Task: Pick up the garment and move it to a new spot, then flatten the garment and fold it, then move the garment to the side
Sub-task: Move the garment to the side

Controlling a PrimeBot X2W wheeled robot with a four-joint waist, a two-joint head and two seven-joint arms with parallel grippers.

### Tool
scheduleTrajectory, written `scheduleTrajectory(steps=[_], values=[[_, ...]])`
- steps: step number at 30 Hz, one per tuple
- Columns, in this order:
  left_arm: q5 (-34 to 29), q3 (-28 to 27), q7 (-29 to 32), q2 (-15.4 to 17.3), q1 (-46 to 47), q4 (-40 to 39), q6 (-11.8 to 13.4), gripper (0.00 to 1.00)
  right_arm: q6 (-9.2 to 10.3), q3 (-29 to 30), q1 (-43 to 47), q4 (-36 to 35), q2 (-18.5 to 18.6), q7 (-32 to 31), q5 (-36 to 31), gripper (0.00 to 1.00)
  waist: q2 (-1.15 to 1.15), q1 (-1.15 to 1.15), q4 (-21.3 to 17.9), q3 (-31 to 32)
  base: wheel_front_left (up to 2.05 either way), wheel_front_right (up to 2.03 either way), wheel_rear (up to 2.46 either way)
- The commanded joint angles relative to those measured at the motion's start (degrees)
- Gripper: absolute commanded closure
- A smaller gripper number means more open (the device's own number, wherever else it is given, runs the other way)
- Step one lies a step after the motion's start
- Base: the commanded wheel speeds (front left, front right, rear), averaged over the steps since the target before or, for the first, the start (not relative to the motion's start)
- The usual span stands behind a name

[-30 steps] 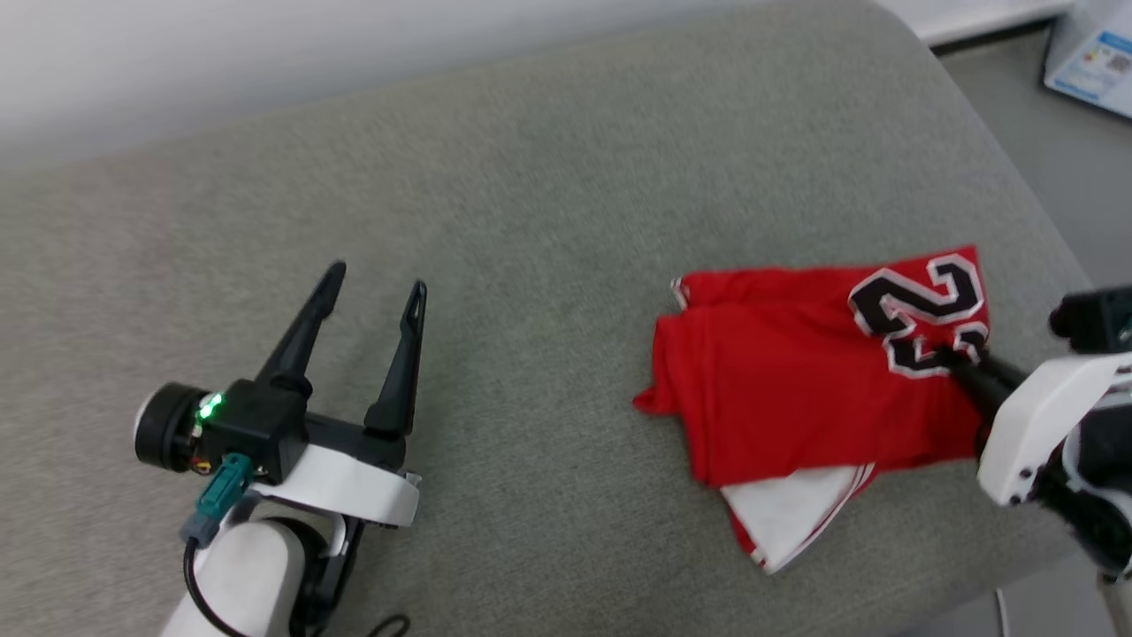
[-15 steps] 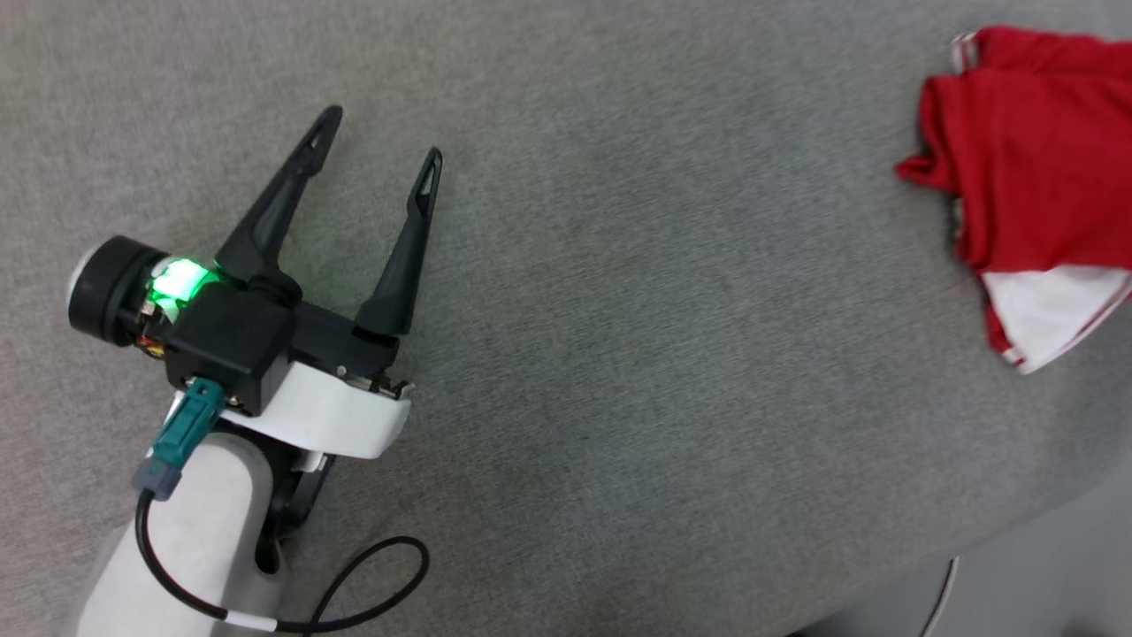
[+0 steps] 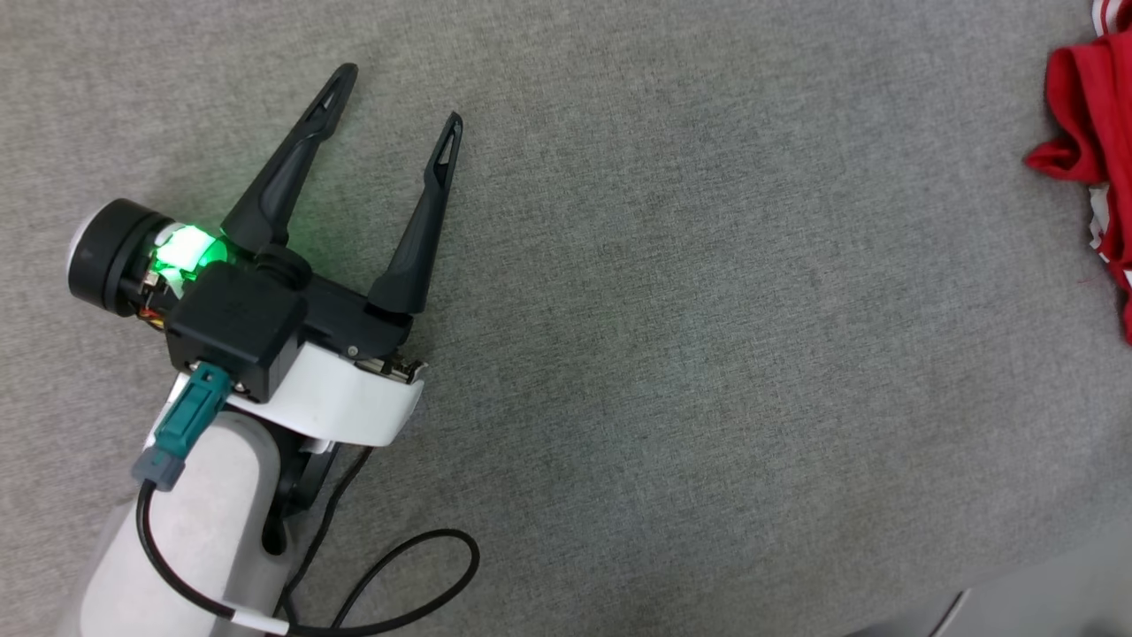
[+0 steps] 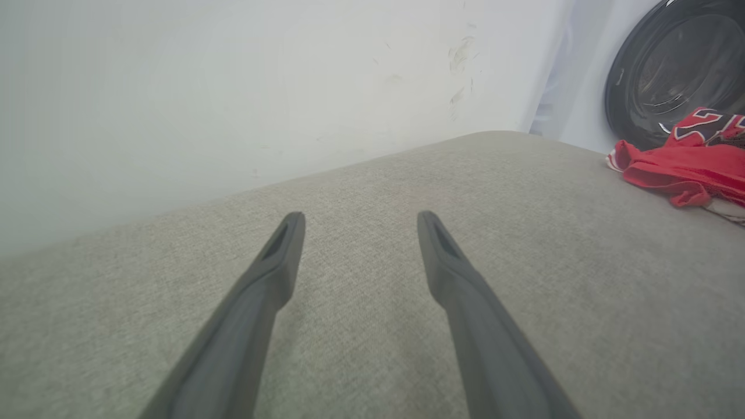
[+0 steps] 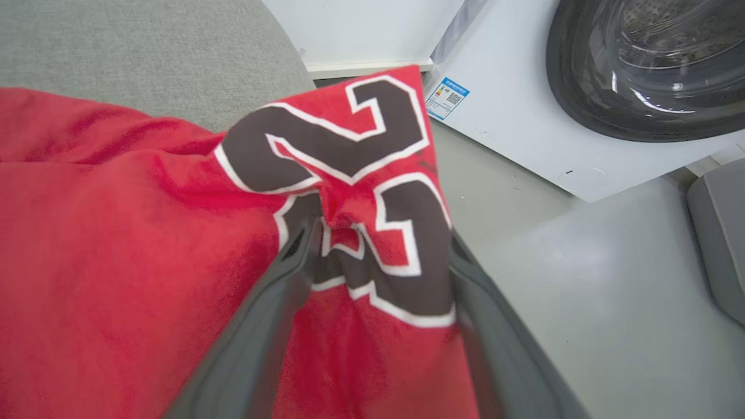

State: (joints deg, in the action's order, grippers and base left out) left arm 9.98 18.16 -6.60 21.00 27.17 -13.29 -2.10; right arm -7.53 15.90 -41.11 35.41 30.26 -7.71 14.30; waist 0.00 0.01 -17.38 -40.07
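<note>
The garment [image 5: 116, 262], bright red with black white-outlined numerals, lies folded at the right end of the grey cushion [image 3: 707, 354]. Its left edge shows in the head view [image 3: 1083, 133], and it sits far right in the left wrist view [image 4: 681, 169]. My right gripper [image 5: 378, 233] has its fingers spread wide, with the numbered corner of the cloth bunched between them and draped over the right finger. My left gripper [image 3: 398, 99] hovers open over bare cushion far left of the garment, with nothing between its fingers [image 4: 361, 218].
A white washing machine with a dark round door [image 5: 640, 64] stands past the cushion's right end, above grey floor [image 5: 611, 291]. A white wall [image 4: 233, 87] runs behind the cushion. A black cable [image 3: 398, 575] loops beside my left forearm.
The head camera has swung left and down, so the garment slid to the right edge of its view and my right gripper left it. The left gripper stays open.
</note>
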Motion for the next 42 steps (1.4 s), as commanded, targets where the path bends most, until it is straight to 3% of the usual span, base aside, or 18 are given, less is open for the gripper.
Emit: scheduleTrajectory(steps=[1, 8, 14, 26, 42], values=[[0.3, 0.0, -0.5, -0.2, 0.3, 0.5, 0.0, 0.0, 0.09, 1.2, -1.0, 0.8, -0.4, 1.1, -1.0, 0.0, 0.0, -0.01, 0.4, 0.6, 0.0, 0.0, 0.0], [1.9, 0.1, -3.2, -1.9, -2.5, 3.7, 1.3, 0.0, 0.09, 6.3, 0.8, 2.6, -1.3, 6.8, -6.2, 0.0, 0.0, -0.01, 2.2, 5.8, 0.0, 0.0, 0.0], [3.8, -0.2, -5.3, -3.7, -6.5, 7.2, 2.9, 0.0, 0.09, 6.3, 5.0, -1.4, -3.1, 10.4, -6.7, 0.0, 0.0, -0.01, 4.5, 12.4, 0.0, 0.0, 0.0], [7.0, -1.4, -7.6, -6.8, -15.6, 14.4, 6.2, 0.0, 0.08, 2.5, 21.6, -14.3, -9.3, 13.4, -3.6, 0.0, 0.0, -0.01, 10.7, 25.6, 0.0, 0.0, 0.0], [9.5, -4.6, -8.5, -7.5, -24.2, 20.0, 8.3, 0.0, 0.08, -7.3, 39.0, -29.0, -19.4, 12.7, -2.2, 0.0, 0.0, -0.01, 16.8, 37.1, 0.0, 0.0, 0.0]])
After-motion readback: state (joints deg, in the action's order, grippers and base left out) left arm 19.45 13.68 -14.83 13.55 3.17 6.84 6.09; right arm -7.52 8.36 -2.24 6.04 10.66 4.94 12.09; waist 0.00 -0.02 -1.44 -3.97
